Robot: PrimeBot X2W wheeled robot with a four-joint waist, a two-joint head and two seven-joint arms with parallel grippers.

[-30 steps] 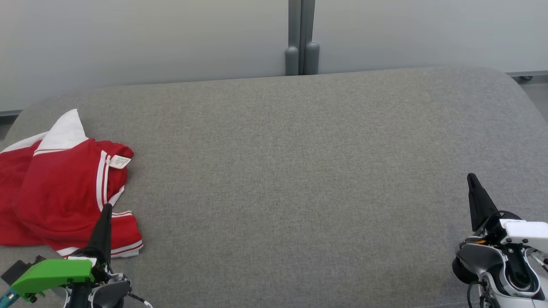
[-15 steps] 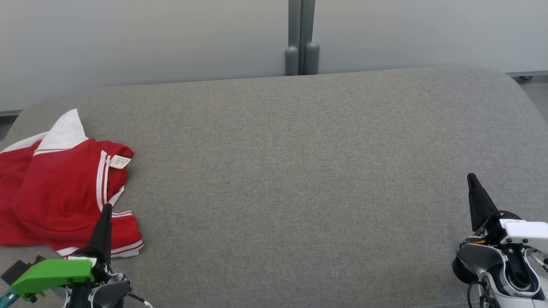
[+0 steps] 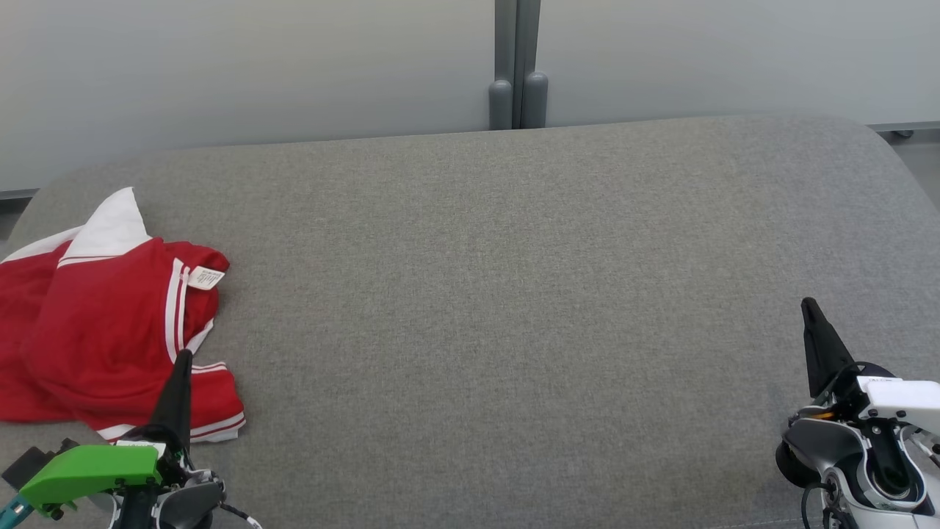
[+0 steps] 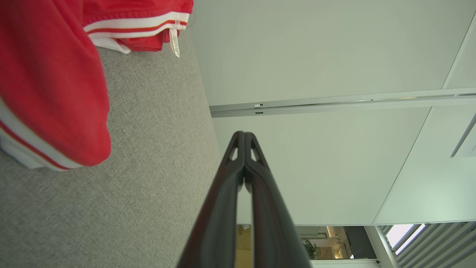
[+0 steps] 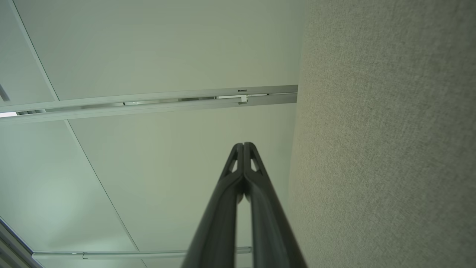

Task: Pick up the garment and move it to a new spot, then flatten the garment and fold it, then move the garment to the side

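A red garment [image 3: 103,330] with white stripes and a white collar lies crumpled at the left end of the grey cushioned surface [image 3: 499,294]. Its striped hem and label also appear in the left wrist view [image 4: 48,74]. My left gripper [image 3: 183,356] stands shut at the lower left, its tip over the garment's right part with nothing between its fingers [image 4: 243,136]. My right gripper [image 3: 808,303] is shut at the lower right, far from the garment, with nothing held [image 5: 243,145].
A pale wall [image 3: 257,66] with a grey vertical post [image 3: 518,66] runs behind the cushion. The cushion's rounded corners fall away at the far left and far right. A strip of floor [image 3: 918,150] shows at the right.
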